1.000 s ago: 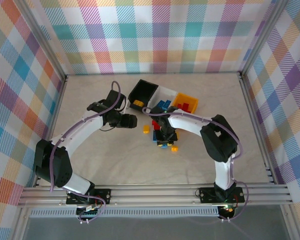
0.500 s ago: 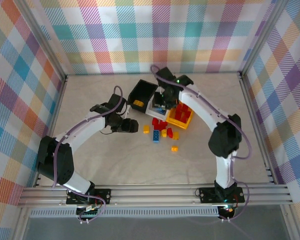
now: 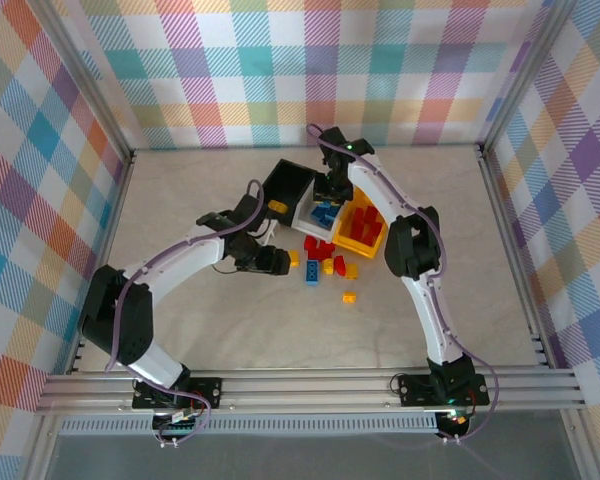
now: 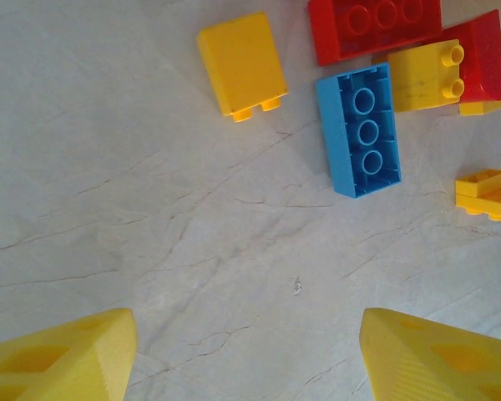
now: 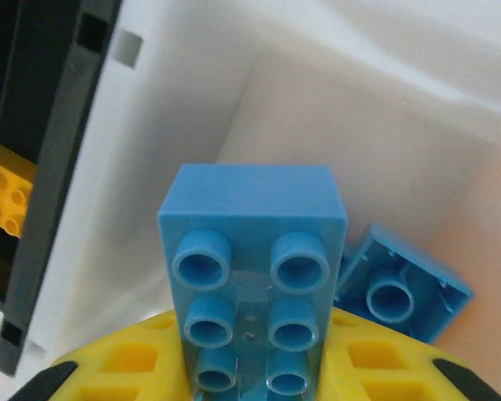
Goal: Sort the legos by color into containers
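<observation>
Our right fingers [image 5: 401,368] are clamped on the held blue brick [image 5: 255,217], gripping it by its near end with the studs facing the wrist camera, above the white bin [image 5: 359,109]. A second blue brick [image 5: 397,288] lies inside the bin, just beside and below.

The risk we see is in the release. Held by one end, the brick may tip as the fingers part, strike the one below and hop out. It could also drift left into the black bin [image 5: 58,100], which stands just beside and holds a yellow brick [image 5: 4,192].

Our left fingers [image 4: 58,359] stand open and empty above the tabletop [image 4: 150,209]. Ahead of them are a loose blue brick [image 4: 359,129], a loose yellow brick [image 4: 242,63] and a red brick [image 4: 376,29]. Several lie close together — closing on one could nudge its neighbours.

In the top view the yellow bin [image 3: 352,243] sits on the white bin's other side. Both arms reach toward the same patch, so their paths could cross.
</observation>
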Controlling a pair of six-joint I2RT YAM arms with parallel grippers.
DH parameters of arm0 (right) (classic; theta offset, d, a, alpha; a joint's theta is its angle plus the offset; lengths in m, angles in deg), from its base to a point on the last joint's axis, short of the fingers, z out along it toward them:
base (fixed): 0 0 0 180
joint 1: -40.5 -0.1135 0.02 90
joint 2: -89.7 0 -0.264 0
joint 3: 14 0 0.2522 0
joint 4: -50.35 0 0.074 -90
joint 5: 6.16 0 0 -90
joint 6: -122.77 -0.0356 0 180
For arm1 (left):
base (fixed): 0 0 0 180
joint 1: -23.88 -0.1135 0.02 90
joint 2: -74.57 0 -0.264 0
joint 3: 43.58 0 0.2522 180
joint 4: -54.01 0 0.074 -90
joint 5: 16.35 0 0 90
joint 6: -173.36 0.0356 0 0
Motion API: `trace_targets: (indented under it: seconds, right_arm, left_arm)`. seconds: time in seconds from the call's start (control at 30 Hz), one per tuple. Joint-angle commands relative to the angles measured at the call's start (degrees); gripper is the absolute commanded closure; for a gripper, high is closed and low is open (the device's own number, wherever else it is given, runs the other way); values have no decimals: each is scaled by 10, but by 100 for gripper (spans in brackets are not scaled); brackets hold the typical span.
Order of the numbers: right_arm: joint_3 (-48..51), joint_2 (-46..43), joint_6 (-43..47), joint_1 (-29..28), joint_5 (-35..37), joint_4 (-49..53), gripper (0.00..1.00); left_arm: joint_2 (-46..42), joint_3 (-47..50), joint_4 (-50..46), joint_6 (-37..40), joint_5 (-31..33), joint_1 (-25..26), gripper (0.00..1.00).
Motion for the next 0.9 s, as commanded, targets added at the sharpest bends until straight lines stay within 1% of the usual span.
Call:
trace_targets:
  seconds: [0.0,0.23,0.4,0.5,0.57,0.7,0.87]
  right_arm:
    - [-28,7,13,4,-18,19,67]
    - [-28,-16,13,5,-21,19,54]
    - [-28,-53,13,5,-21,31,53]
    - [-17,-95,9,5,-9,43,53]
    - [15,-138,5,5,-5,38,53]
    - [127,-241,-3,5,-3,2,52]
    - [261,-343,-14,5,6,-17,52]
  left_arm:
    - [22,-30,-15,3,-9,6,29]
    - [93,-69,5,6,-24,36,29]
    - [145,-99,20,2,-32,59,29]
    - [176,-115,28,0,-35,73,30]
    - [196,-126,31,-2,-34,83,32]
    - [225,-137,41,-16,-15,91,35]
    - [255,-160,41,-16,-23,98,36]
